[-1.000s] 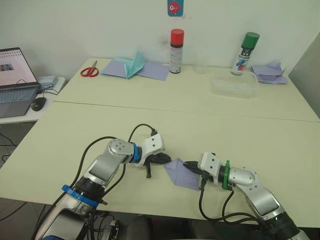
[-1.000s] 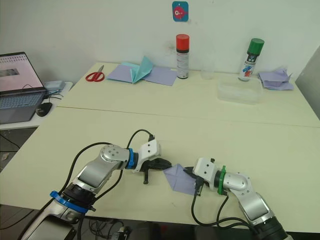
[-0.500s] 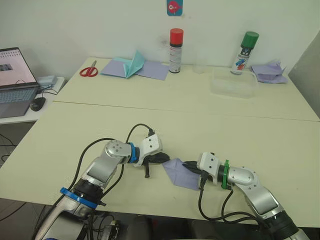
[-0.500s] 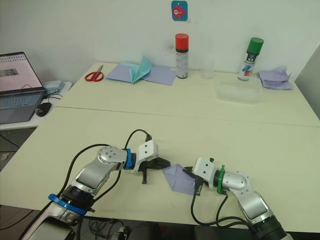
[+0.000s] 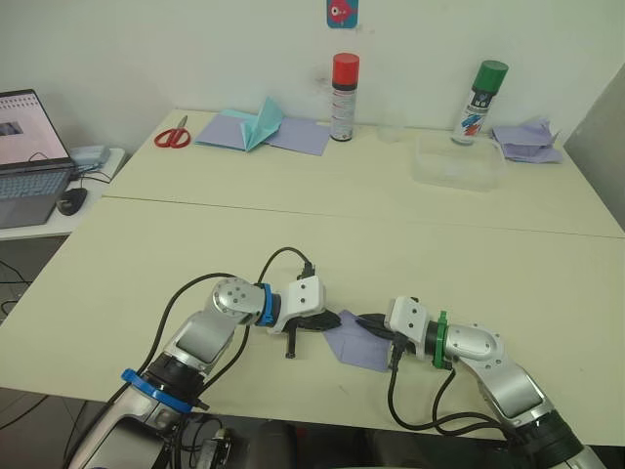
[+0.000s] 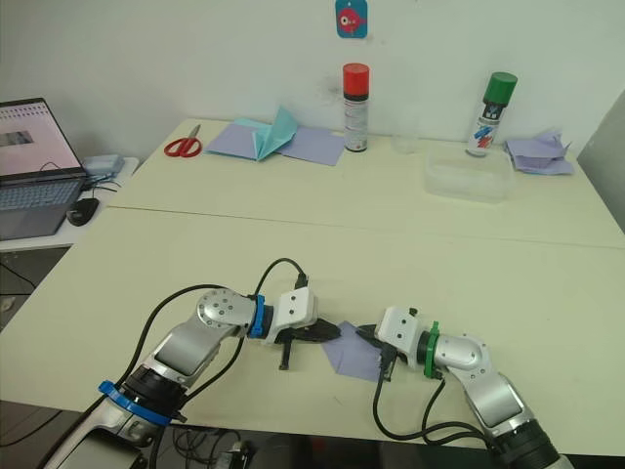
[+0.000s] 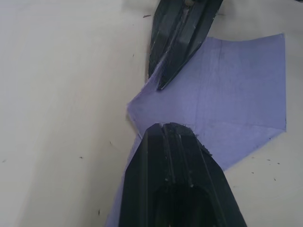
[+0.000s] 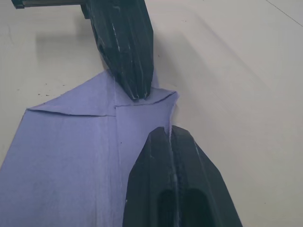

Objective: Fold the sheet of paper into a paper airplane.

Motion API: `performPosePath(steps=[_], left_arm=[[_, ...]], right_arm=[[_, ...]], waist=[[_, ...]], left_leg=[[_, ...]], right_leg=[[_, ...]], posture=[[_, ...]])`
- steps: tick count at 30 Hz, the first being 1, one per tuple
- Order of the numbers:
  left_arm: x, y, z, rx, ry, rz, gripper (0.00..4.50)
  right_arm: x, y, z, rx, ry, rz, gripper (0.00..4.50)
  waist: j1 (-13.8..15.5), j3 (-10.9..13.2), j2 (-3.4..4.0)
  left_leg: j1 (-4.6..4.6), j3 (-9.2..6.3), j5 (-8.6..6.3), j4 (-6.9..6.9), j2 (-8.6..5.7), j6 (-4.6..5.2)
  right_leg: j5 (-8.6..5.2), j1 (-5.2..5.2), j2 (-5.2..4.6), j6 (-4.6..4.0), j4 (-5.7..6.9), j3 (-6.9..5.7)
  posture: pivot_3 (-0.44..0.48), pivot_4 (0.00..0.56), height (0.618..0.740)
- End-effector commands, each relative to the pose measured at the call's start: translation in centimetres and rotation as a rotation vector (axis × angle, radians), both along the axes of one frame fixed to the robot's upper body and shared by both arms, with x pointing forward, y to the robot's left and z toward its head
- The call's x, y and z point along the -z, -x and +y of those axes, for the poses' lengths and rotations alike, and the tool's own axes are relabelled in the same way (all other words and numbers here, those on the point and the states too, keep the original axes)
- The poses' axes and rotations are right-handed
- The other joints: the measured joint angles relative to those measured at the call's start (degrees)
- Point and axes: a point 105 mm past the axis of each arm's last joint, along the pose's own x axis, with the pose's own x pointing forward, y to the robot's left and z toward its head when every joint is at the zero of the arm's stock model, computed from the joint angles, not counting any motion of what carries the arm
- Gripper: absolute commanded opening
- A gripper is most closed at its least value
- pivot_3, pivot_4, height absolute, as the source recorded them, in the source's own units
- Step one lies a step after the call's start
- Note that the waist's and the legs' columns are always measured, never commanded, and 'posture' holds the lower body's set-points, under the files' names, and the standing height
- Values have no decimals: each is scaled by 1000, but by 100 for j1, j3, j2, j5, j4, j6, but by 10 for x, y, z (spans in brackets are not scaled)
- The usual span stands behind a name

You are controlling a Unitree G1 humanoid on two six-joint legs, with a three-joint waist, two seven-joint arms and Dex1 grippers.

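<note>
Left wrist view first: my left gripper [image 7: 171,130] has its fingers pressed together, tip down on the sheet of paper [image 7: 236,90], near a folded corner. The right gripper [image 7: 165,80] comes in from the opposite side, tip also on the paper.

Right wrist view has the right gripper [image 8: 169,132] clamped on a thin raised edge of the lavender sheet [image 8: 66,137], which runs up between its two fingers. Folded flaps and creases show close to the pinch.

From the head camera, the sheet [image 5: 359,344] lies flat on the near part of the cream table [image 5: 176,254], between the two grippers, with the left gripper [image 5: 335,319] and right gripper [image 5: 363,320] almost nose to nose over its nearest-to-centre corner. It sits fairly near the front edge of the table, so not much room toward me, lots of bare tabletop to either side and beyond.

Further back, across a seam, there's a clear plastic tray [image 5: 457,166], a red-capped spray can [image 5: 344,99], a green-capped spray can [image 5: 480,104], red scissors [image 5: 175,138], teal folded paper on flat lavender sheets [image 5: 262,127] and crumpled lavender scraps [image 5: 527,142]. Laptop [image 5: 29,156] on a side desk to the left, white wall behind.
</note>
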Motion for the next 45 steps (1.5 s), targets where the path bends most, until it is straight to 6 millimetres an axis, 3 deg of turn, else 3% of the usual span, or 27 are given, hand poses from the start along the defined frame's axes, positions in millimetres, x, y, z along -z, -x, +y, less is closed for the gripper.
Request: performPosePath(steps=[1,6,9,13,18,19,28,34,37,41,45], left_arm=[[23,6,10,-7,-74,60,0],[30,7,11,-13,-75,80,0],[30,5,10,-25,-68,84,0],[30,3,9,-18,-68,82,0],[29,1,9,-10,-76,78,0],[29,0,9,-12,-76,78,0],[33,0,11,-12,-89,91,0],[36,1,12,-18,-91,94,0],[37,0,12,-19,-89,93,0],[35,-1,10,-12,-83,83,0],[33,-2,10,-6,-82,78,0]], right_arm=[[-12,7,-2,-50,-42,11,1326],[-50,14,-1,-135,-182,-42,3159],[-60,21,7,-199,-198,-64,3159],[-39,15,14,-198,-123,-47,2079],[-9,-1,11,-106,9,48,159],[-4,0,9,-103,24,70,18],[13,21,-32,-90,143,187,18],[14,35,-60,-59,176,219,18],[0,36,-59,-51,99,185,18],[-30,35,-35,-115,-76,79,18],[-30,27,-21,-115,-99,50,18]], waist=[[5,0,0],[7,1,2],[7,1,1],[11,1,1],[14,1,2],[15,1,1],[29,-3,1],[32,-10,-5],[31,-12,-9],[28,-11,-8],[26,-5,-2]], left_leg=[[-1,0,0,0,0,0],[-2,1,-1,-9,-3,-1],[-1,-1,-1,-10,-2,-1],[0,-1,-1,-10,-3,-1],[0,2,-1,-10,-7,-1],[0,3,-1,-10,-7,-1],[2,0,-1,-10,-8,-1],[3,-1,-1,-10,-8,-1],[4,-2,-1,-10,-8,-1],[4,-3,-1,-10,-7,-1],[3,-3,-1,-10,-7,-1]], right_leg=[[0,0,0,0,-1,-1],[0,0,-2,0,-7,-1],[-1,1,-1,0,-7,-3],[-1,2,-2,0,-7,-2],[-1,1,-5,0,-8,-1],[0,1,-6,0,-8,0],[-1,6,-9,0,-11,-4],[-1,10,-10,1,-14,-5],[-1,12,-10,1,-17,-6],[-1,11,-10,1,-17,-6],[-1,10,-9,1,-17,-6]], posture=[[0,150,740],[0,150,740],[0,150,740],[0,150,740],[0,150,740],[0,150,740],[0,150,740],[0,150,740],[0,150,740],[0,150,740],[0,150,740]])
